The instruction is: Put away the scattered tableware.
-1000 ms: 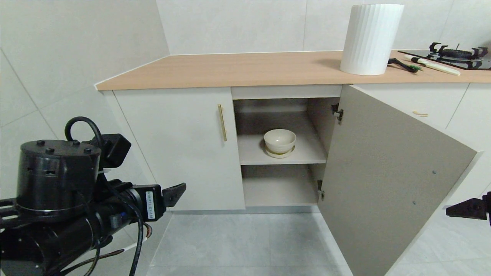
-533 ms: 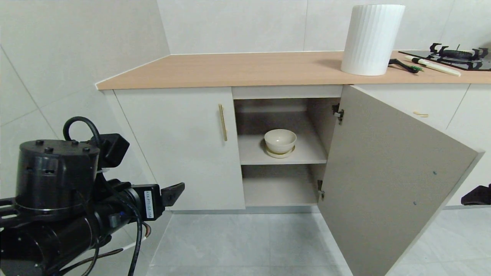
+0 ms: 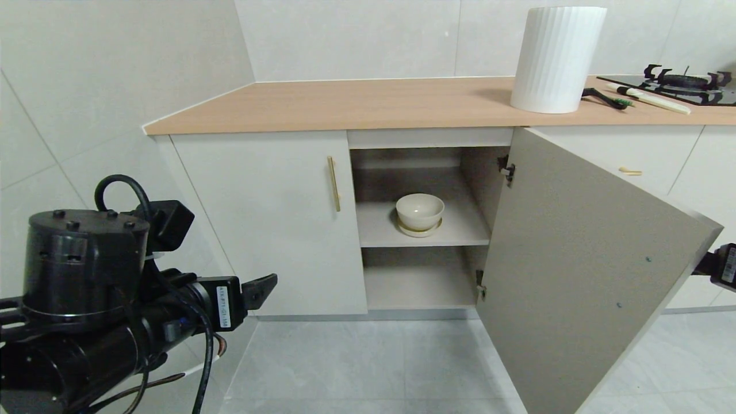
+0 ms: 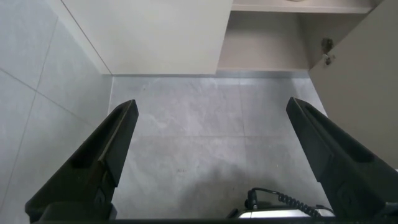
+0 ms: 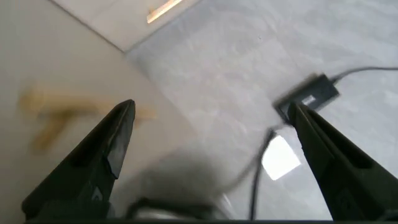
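Right gripper: spread wide, nothing held. It has been moved to the outer face of the open door, beside the brass handle.
Left gripper: wide open, empty.
Meaning: shutting the cabinet is judged next.
Bowl: round, glazed cream, set on a saucer on the upper shelf.
Door: flat matte board.

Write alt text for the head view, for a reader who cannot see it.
A cabinet door stands open, showing a pale bowl on a small plate on the upper shelf. The left gripper hangs low in front of the closed door; a white ribbed container stands on the wooden counter.
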Robot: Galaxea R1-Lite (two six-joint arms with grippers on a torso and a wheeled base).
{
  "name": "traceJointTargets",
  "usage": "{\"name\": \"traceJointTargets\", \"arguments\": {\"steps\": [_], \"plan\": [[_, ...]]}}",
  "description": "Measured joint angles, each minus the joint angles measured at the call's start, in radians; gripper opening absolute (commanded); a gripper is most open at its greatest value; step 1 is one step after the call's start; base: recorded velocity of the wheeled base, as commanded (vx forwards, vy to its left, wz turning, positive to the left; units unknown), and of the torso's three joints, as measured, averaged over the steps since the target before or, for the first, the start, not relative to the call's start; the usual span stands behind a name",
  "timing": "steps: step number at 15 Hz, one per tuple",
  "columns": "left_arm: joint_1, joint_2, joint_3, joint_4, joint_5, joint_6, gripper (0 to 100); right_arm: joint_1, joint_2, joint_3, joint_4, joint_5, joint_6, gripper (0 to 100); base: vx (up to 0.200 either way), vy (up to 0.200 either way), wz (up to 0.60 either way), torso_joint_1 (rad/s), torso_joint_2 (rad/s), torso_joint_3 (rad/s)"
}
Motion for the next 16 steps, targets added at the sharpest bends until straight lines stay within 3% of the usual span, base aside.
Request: {"name": "traceJointTargets", "arguments": {"steps": [3,8,10,16], "plan": [[0.000,0.000,0.000,0.000,0.000,0.000,100,-0.003,0.036,0.029,-0.067,0.011,0.024,100,0.000,0.000,0.00,0.000,0.00,0.000],[0.000,0.000,-0.001,0.000,-0.001,0.000,100,0.018,0.042,0.049,-0.076,0.197,0.030,100,0.000,0.000,0.00,0.000,0.00,0.000],[0.000,-0.001,0.000,0.000,-0.001,0.000,100,0.048,0.041,0.060,-0.075,0.204,0.030,100,0.000,0.000,0.00,0.000,0.00,0.000],[0.000,-0.006,0.000,0.000,-0.001,0.000,100,0.331,0.122,0.015,-0.157,0.201,0.028,100,0.000,0.000,0.00,0.000,0.00,0.000]]}}
